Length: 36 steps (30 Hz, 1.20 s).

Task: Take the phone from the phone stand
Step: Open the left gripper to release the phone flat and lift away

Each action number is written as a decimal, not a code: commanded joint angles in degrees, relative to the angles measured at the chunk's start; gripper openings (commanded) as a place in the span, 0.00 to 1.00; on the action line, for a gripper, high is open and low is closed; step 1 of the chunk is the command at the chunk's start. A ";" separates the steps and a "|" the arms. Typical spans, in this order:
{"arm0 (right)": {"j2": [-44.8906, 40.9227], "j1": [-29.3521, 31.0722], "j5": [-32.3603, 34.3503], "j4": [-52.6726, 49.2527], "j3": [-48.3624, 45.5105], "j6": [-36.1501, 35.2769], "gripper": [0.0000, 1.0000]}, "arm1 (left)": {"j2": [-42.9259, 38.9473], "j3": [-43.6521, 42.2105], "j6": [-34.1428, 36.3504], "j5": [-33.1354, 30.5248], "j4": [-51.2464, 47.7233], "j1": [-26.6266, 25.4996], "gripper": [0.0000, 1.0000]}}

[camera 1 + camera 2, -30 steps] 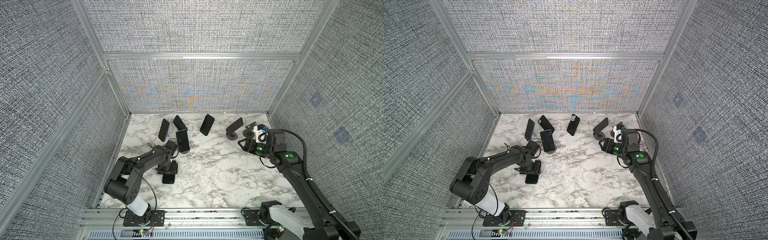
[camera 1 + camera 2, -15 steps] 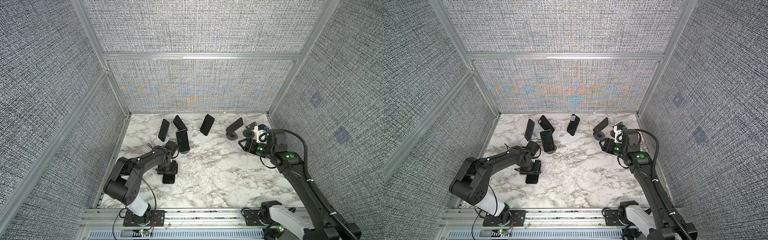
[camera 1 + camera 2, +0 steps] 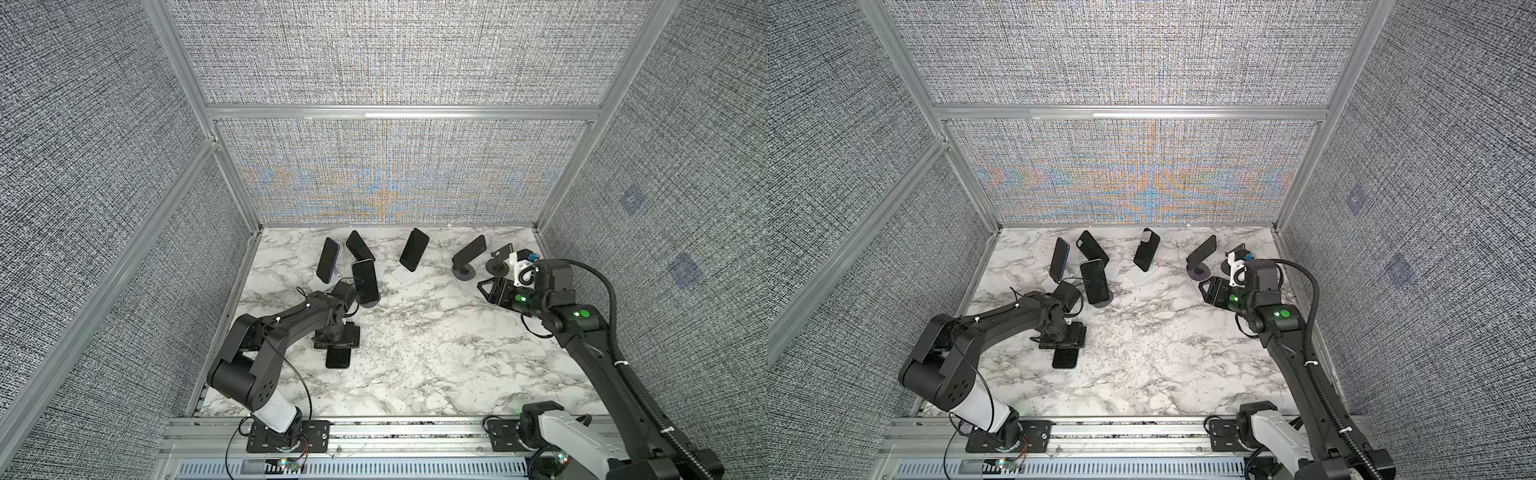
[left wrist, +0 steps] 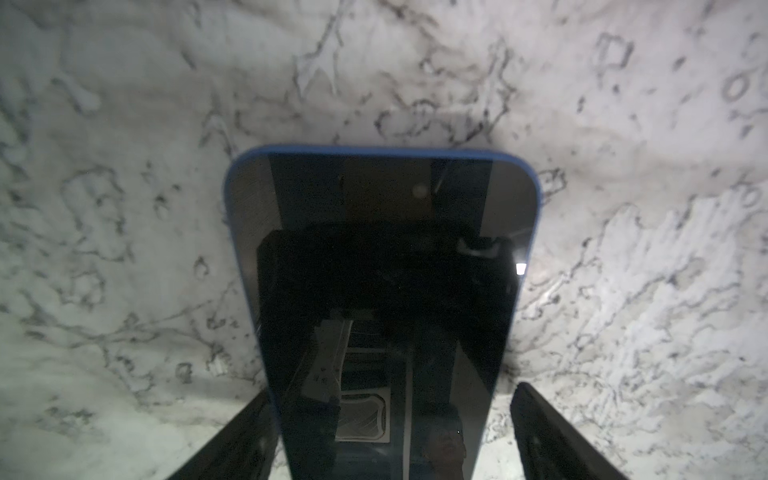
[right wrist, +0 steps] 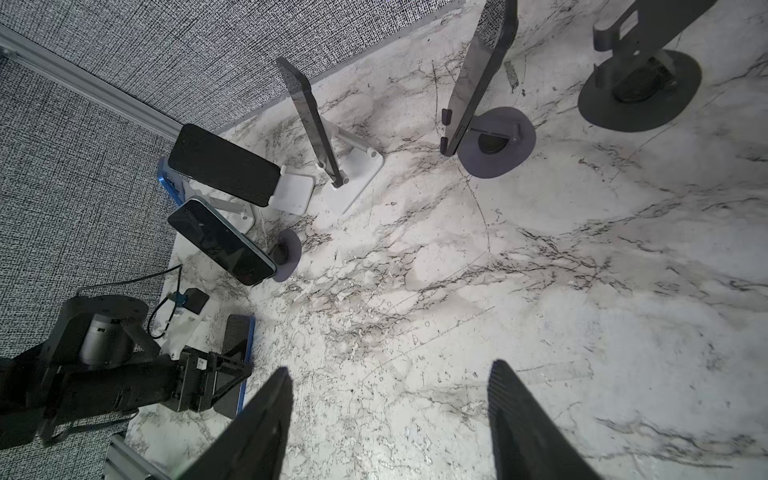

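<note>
left gripper (image 4: 392,390) fingers (image 4: 544,436) spread astride blue-cased phone (image 4: 380,270) on desk (image 4: 124,208), side gap seen only in left wrist view, both top views show just its near end, right gripper (image 5: 390,365) fingers open, empty

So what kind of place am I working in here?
Probably a robot test cell, not a home: grey fabric panels on an aluminium frame, a marble-pattern tabletop, several phones on stands.

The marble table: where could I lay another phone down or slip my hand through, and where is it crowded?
Widest bare patch: the middle and front of the marble table, between the flat phone on the left and the right arm. Crowded: the back left, where three propped phones huddle. Further stands line the back edge, with gaps between them.
</note>
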 commanded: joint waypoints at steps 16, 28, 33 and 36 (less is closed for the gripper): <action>-6.75 0.23 11.73 11.88 -8.52 7.33 0.63 | -10.92 8.19 2.10 -2.05 -10.28 -2.64 0.98; 5.08 2.79 15.69 38.71 -16.85 11.63 0.62 | -24.54 11.31 5.84 2.46 -6.20 -3.63 0.99; 13.53 3.69 18.20 48.21 -16.66 9.77 0.62 | -29.40 6.42 5.51 4.50 4.64 -3.61 0.99; 18.50 3.66 19.17 52.49 -15.80 9.22 0.62 | -30.95 5.07 4.59 4.93 7.10 -3.64 0.99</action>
